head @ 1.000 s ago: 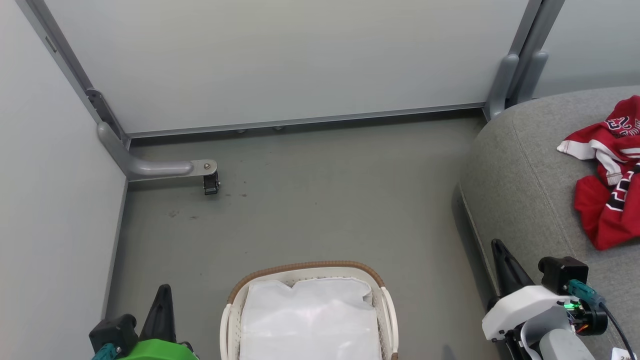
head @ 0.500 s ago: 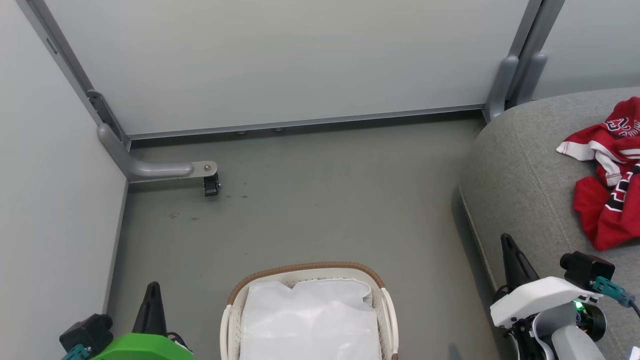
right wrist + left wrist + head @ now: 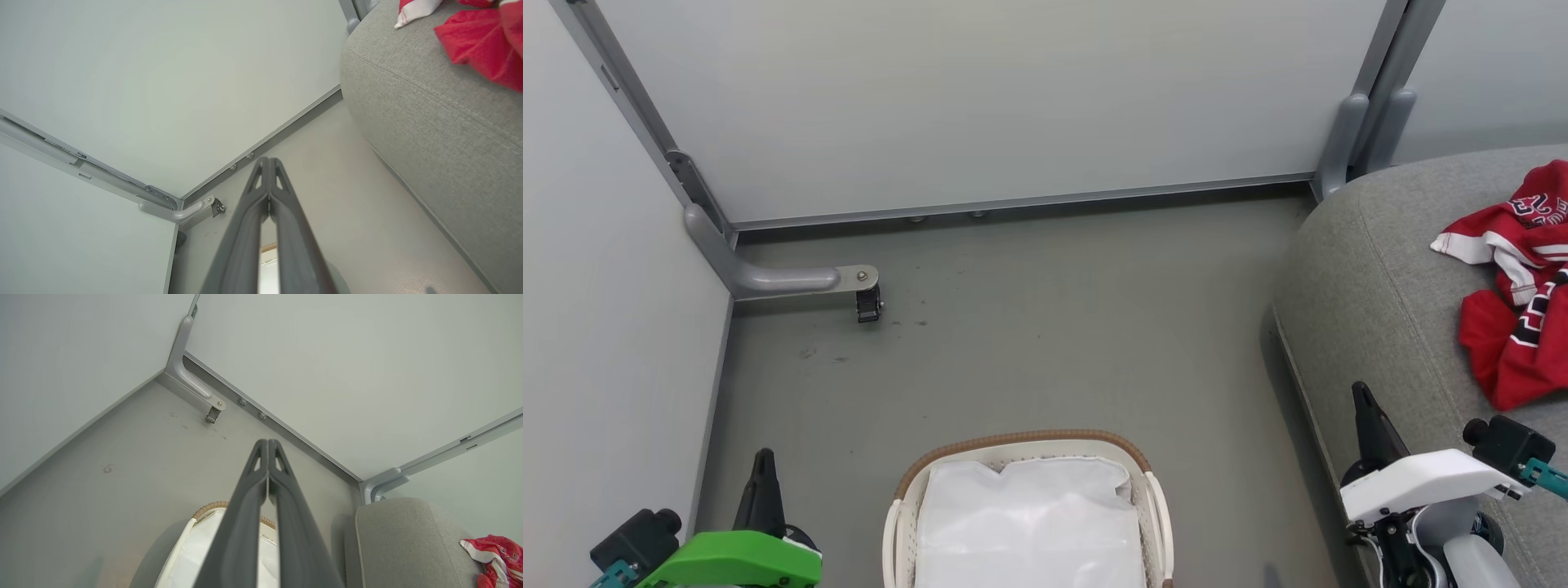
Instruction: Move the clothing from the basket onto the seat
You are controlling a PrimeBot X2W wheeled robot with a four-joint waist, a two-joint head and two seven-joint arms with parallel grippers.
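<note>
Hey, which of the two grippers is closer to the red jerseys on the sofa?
The right gripper, on the white-shelled wrist beside the sofa; the green-shelled left gripper sits across the basket.

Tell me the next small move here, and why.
Probably stop and park: the basket holds just its white lining sheet as far as I can see, the red jerseys lie on the sofa, and the left gripper and right gripper are shut with nothing in them.

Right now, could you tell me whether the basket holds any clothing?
None visible: the basket shows a white lining sheet, the red jerseys lie on the sofa; the basket's near end is cropped.
</note>
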